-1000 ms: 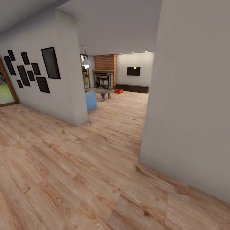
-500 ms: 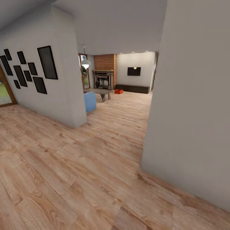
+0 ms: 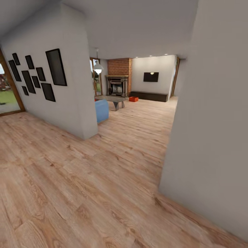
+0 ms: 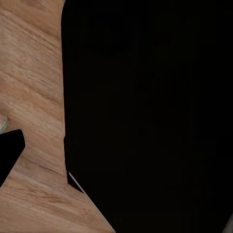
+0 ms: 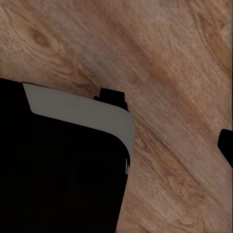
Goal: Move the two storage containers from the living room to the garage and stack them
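step: transit toward the living room (image 3: 144,103); fetch phase judged not yet begun, nothing carried as far as could be seen.

view ahead: a passage between a picture wall (image 3: 65,89) and a plain wall (image 3: 213,120) was seen, opening onto the room with the brick fireplace (image 3: 119,77), blue sofa (image 3: 102,111) and coffee table (image 3: 112,99).

container: one orange-red storage container (image 3: 133,99) was seen far off on the wood floor (image 3: 103,179), just beside the coffee table's far end, in front of the fireplace and near the low dark cabinet (image 3: 149,96). A second container could not be made out; possibly hidden behind the picture wall.

left tool: state could not be told; the left wrist picture was mostly blocked by dark robot bodywork over planks.

right tool: state could not be told; dark and grey robot parts over wood planks were all that was resolved. No hold on anything was visible.

next move (judgement): the base should be driven straight through the opening, clear of the plain wall's corner, then stopped short of the container with room for the arms to be lowered to the floor.

risk (judgement): the wall corner could be clipped if the turn is cut tight.
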